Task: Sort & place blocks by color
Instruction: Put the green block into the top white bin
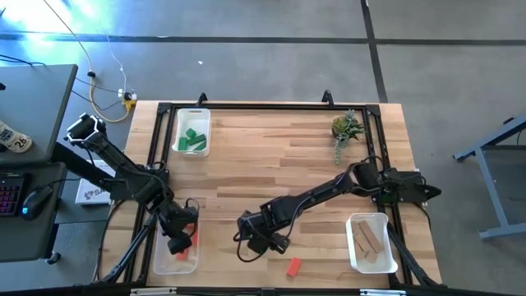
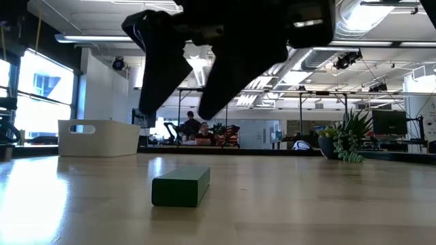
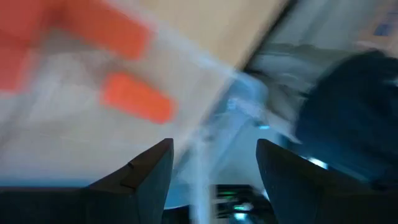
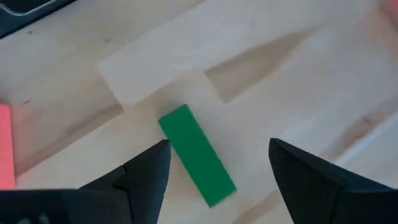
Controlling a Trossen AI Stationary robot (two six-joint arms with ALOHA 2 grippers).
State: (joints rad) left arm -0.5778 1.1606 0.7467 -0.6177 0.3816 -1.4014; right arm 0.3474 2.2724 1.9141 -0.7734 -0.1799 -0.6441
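A green block (image 4: 196, 155) lies flat on the bare wood; in the low view the green block (image 2: 180, 186) rests on its long side. My right gripper (image 4: 221, 180) hangs open above it, fingers on either side and clear of it (image 2: 178, 102). In the high view the right gripper (image 1: 261, 237) covers this block. A red block (image 1: 292, 265) lies on the table near the near edge and shows again at the edge of the right wrist view (image 4: 5, 146). My left gripper (image 1: 181, 234) is open (image 3: 214, 180) over the near-left tray, above the red blocks (image 3: 137, 98).
The near-left tray (image 1: 161, 261) holds red blocks. The far-left tray (image 1: 205, 115) holds green blocks (image 1: 193, 140). The near-right tray (image 1: 353, 247) holds tan blocks (image 1: 371, 240). A small spiky plant (image 1: 345, 127) stands at the far right. Bare wood lies between the trays.
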